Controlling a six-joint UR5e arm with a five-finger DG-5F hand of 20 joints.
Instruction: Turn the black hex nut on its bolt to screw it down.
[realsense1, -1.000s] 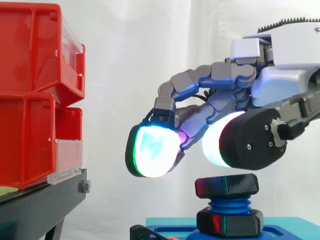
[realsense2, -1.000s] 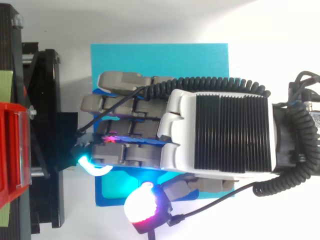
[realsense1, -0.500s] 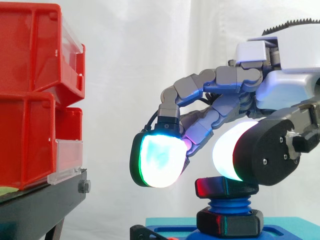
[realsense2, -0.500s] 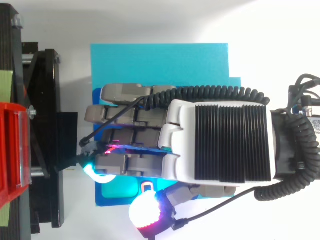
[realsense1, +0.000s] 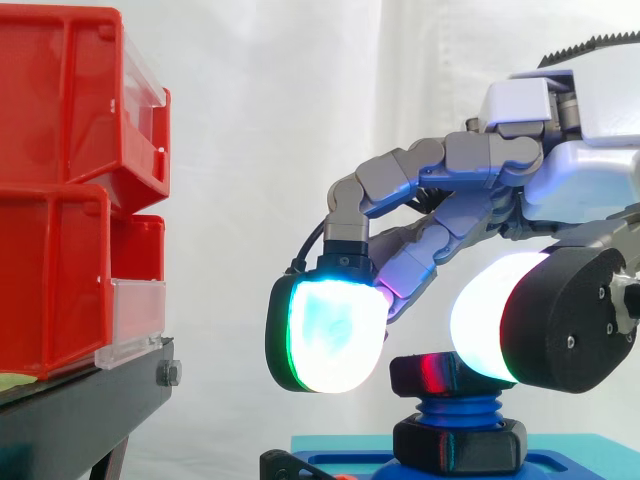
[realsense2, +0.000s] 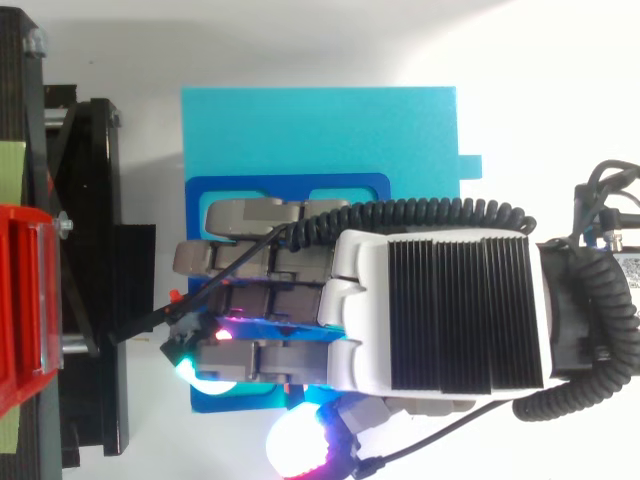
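The nut (realsense1: 425, 374) sits high on its blue bolt (realsense1: 455, 408), no lower than a second ago. The hand (realsense1: 580, 190) has slid sideways and dropped a bit. Now it hangs just over the nut and hides one end of it. I cannot tell if it grips the nut. I think the turning has not started. The red bins (realsense1: 60, 200) stand well apart from the nut.

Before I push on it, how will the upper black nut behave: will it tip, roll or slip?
The upper nut looks rigid and flat-sided, so it probably won't flex or roll. It sits threaded on the blue bolt, so a push should likely turn it rather than tip it. Its faces look shiny, so it may be slippery.
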